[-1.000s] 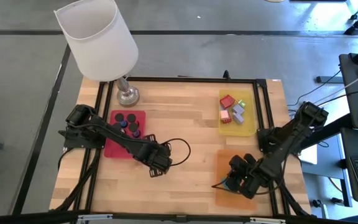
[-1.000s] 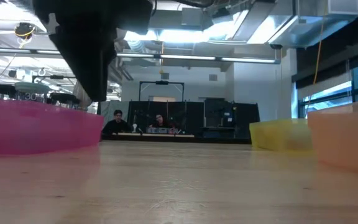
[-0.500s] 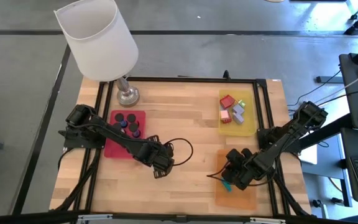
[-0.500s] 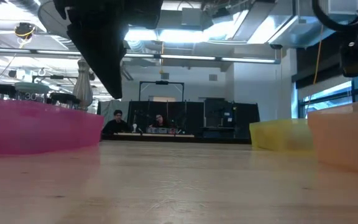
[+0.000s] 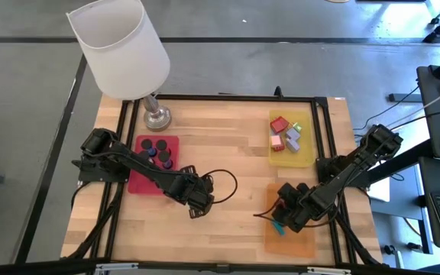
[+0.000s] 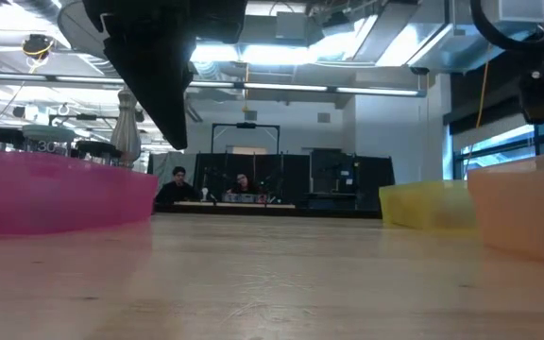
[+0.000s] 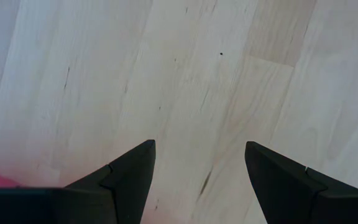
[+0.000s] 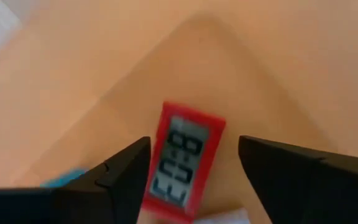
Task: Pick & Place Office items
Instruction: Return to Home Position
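Fingers (image 8: 122, 171) spread wide over the red digital clock (image 8: 182, 163), the right gripper's (image 8: 193, 146) safest exit seemed straight up; the left gripper (image 7: 199, 144), equally spread, hung over the wooden table (image 7: 185, 62).

The left arm (image 5: 140, 163) and right arm (image 5: 351, 166) are matte black, chunky jointed segments. A thin black cable (image 5: 234, 185) loops off the left tool (image 5: 195, 205); its fingers (image 7: 128, 177) are dark notched wedges.

Left arm (image 5: 140, 164): reaches in from the left edge toward the middle, elbow bent, wrist tipped downward
Left gripper (image 5: 198, 200): near side, just left of centre, held low; left fingers (image 7: 126, 177) spread wide apart, pointing down
Right arm (image 5: 354, 164): comes in from the right edge, folded toward the near side
Right gripper (image 5: 286, 217): near right, held low; right fingers (image 8: 123, 174) spread wide apart, pointing down
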{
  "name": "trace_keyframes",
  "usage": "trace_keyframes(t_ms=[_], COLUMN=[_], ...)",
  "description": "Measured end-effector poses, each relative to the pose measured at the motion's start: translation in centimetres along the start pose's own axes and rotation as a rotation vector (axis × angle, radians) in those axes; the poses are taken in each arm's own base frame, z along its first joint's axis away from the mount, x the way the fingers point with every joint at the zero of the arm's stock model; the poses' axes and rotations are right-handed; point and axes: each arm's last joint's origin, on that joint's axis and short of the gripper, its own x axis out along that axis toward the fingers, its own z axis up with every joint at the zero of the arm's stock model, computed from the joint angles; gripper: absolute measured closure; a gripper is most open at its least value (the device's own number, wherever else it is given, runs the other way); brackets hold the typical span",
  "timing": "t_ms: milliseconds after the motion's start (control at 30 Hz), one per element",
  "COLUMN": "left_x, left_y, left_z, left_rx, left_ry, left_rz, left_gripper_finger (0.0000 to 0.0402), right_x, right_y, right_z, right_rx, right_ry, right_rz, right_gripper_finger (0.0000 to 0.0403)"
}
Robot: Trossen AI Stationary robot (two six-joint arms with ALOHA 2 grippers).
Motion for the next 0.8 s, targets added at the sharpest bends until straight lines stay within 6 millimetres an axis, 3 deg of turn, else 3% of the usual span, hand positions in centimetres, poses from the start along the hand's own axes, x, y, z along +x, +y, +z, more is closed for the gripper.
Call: trace_keyframes(t_ms=[167,333,500,633,700,800], left_x=[0.0,0.0,0.0,-0.2,-1.0,-3.7], left_y=[-0.1,-0.3,-0.3,-0.3,-0.5,-0.5], left_z=[0.1,0.3,0.5,1.3,1.9,2.8], left_rx=[-0.005,-0.016,-0.042,-0.172,-0.176,-0.154], left_ry=[-0.008,-0.031,-0.046,-0.095,-0.158,-0.307], left_rz=[-0.011,-0.035,-0.032,-0.085,-0.150,-0.244], left_gripper_finger=[0.0155,0.0155,0.0155,0.0155,0.0155,0.0155], right_x=[-0.1,-1.4,-4.2,-7.0,-8.1,-9.0], right_y=[0.0,0.8,3.3,5.4,6.3,6.9], right_z=[-0.2,0.1,1.2,2.4,2.7,3.0], right_rx=[0.006,-0.040,-0.243,-0.588,-0.722,-0.778], right_ry=[0.212,0.455,0.356,0.262,0.245,0.224], right_rz=[-0.003,0.054,0.172,0.315,0.390,0.440], right_gripper_finger=[0.0131,0.0129,0.0129,0.0128,0.0128,0.0128])
